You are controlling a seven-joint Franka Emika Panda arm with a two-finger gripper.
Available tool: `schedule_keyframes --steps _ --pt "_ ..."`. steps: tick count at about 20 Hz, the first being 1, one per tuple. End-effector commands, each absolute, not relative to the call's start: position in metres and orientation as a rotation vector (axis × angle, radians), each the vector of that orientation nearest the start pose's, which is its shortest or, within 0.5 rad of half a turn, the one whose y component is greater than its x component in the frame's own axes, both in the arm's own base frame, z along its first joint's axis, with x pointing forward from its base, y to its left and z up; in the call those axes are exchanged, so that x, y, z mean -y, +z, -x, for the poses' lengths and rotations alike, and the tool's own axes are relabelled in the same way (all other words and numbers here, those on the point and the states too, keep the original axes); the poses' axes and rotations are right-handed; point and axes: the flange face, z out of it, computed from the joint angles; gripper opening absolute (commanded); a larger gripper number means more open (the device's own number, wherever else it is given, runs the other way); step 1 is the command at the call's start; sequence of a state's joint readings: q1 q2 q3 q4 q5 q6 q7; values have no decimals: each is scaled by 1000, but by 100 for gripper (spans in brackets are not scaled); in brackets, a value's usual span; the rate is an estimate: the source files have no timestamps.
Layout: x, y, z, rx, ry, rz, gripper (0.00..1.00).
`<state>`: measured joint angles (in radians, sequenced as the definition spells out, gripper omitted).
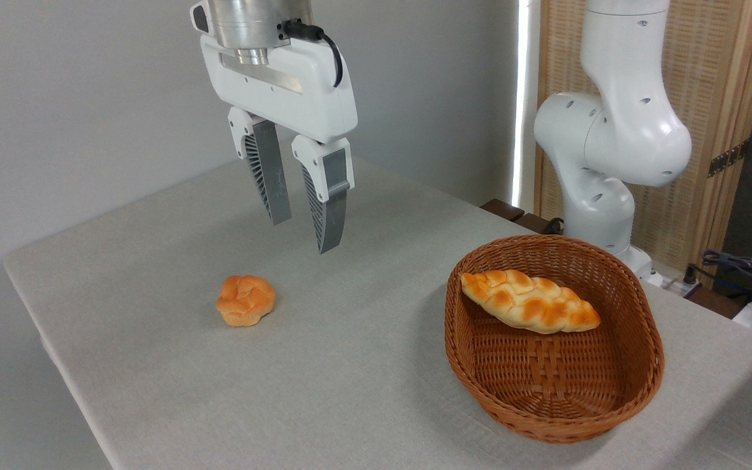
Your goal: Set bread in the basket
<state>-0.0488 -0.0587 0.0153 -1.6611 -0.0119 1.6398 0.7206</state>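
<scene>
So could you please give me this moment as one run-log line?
gripper: open, raised above table | bun: on table, untouched | basket: holds braided loaf only | step: bun not yet grasped

A pale, quiet corner with one table and a slatted screen.

A plain grey wall fills the left and centre, smooth and bare. A table draped in light grey cloth runs from the left edge toward the lower right, one corner pointing left. A bright vertical strip of light stands at the wall's right edge. Just right of it rises a screen of pale woven matting in a light wooden frame, a small dark metal hinge on its side. Tangled cables lie low at the far right.
</scene>
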Motion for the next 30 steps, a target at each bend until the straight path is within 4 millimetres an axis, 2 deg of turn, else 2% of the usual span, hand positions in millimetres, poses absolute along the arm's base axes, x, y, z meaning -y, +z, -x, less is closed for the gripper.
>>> schedule_keyframes --steps 1,14,21,24,27,30 --pt "18 625 -540 -1133 -58 2933 100" --pt "18 623 -538 -1139 -40 2935 100" --pt "34 615 -533 -1185 -31 2930 100" --pt "59 612 -533 -1244 -66 2960 100" --pt "98 595 -531 -1336 -83 2941 100" --pt "131 578 -535 -1395 -207 2917 100"
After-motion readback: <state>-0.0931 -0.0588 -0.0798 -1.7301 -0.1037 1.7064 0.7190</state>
